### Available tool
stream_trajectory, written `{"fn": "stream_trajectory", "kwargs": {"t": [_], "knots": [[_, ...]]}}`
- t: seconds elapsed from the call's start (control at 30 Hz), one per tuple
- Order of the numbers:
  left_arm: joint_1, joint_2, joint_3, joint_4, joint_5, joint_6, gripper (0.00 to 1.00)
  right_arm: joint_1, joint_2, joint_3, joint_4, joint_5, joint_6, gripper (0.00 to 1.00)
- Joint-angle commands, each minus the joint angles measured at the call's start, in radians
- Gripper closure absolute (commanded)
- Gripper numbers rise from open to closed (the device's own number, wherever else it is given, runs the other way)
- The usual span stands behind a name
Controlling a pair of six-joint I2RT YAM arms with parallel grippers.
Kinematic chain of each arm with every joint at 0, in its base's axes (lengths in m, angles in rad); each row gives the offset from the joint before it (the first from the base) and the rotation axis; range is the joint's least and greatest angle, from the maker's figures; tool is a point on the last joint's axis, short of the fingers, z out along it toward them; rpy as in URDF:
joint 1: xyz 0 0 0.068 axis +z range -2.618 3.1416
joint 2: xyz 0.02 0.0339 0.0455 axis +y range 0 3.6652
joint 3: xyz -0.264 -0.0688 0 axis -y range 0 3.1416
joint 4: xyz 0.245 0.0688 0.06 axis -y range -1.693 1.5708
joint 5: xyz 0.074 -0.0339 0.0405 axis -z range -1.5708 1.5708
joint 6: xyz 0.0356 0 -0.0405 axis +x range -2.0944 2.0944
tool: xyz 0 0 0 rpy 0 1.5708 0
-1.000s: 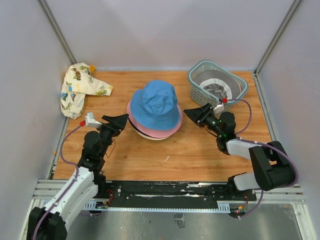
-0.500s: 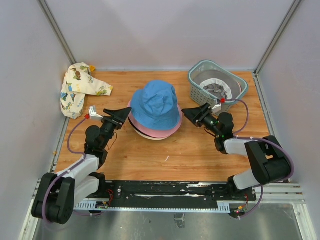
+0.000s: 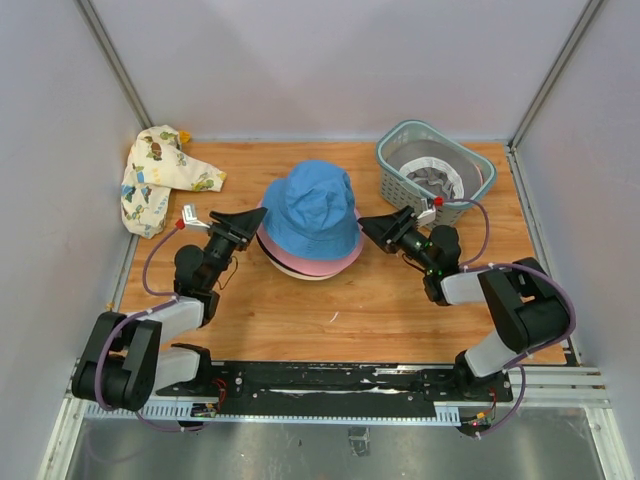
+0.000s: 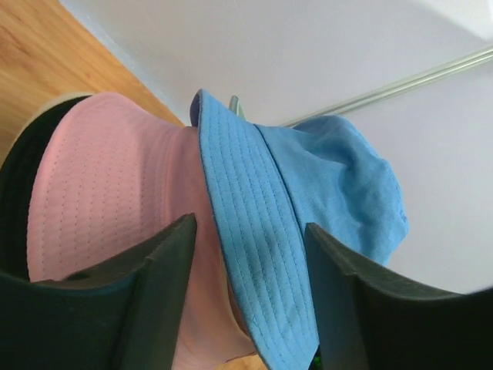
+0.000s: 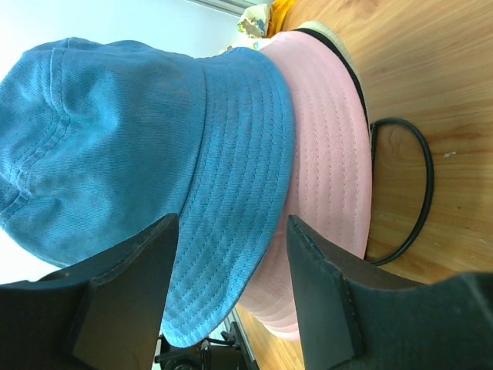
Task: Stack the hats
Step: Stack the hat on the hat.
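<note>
Bucket hats sit stacked in the middle of a wooden table [image 3: 380,300], and this stack is the reference for everything else. A blue hat [image 3: 312,208] is on top, crown up, its floppy brim draped over the wider brim of a pink hat [image 3: 335,264]. A thin edge of a black hat [image 3: 268,252] and a sliver of a cream hat [image 3: 318,276] show underneath. The left gripper [image 3: 250,226] is just beside the stack's left edge and points at it, jaws apart and holding nothing. In its wrist view the blue and pink brims fill the gap between the dark fingers [image 4: 166,285] without being pinched. The right gripper [image 3: 372,232] mirrors it just beside the stack's right edge, jaws also apart and empty. Its fingers [image 5: 323,293] frame the same two brims. Beyond the stack to the right stands a grey-green slatted basket [image 3: 392,165] with a grey and white hat [image 3: 432,180] inside. Well to the left of the stack, at the table's edge, lies a crumpled patterned fabric piece [image 3: 160,178].
</note>
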Motion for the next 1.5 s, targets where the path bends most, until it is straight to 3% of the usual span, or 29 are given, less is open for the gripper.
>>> {"fn": "stream_trajectory", "kwargs": {"t": [0.0, 0.27, 0.53, 0.83, 1.17, 1.27, 1.47], "knots": [[0.006, 0.062, 0.02, 0.147, 0.031, -0.026, 0.44, 0.036, 0.025, 0.031, 0.088, 0.003, 0.029, 0.41], [0.006, 0.14, -0.006, 0.261, 0.045, -0.055, 0.84, 0.04, 0.049, 0.029, 0.133, -0.002, 0.056, 0.41], [0.006, 0.042, -0.052, 0.143, 0.018, 0.006, 0.99, 0.044, 0.087, 0.027, 0.183, -0.01, 0.079, 0.41], [0.006, -0.134, -0.03, -0.164, -0.027, 0.132, 1.0, 0.063, 0.14, 0.031, 0.234, -0.004, 0.099, 0.41], [0.006, -0.057, -0.049, -0.144, 0.032, 0.14, 1.0, 0.078, 0.147, 0.039, 0.238, 0.0, 0.098, 0.44], [0.006, -0.056, -0.051, -0.158, 0.036, 0.151, 0.99, 0.078, 0.145, 0.038, 0.236, 0.005, 0.095, 0.55], [0.006, -0.081, -0.029, -0.275, 0.021, 0.194, 1.0, 0.078, 0.167, 0.034, 0.23, 0.009, 0.084, 0.88]]}}
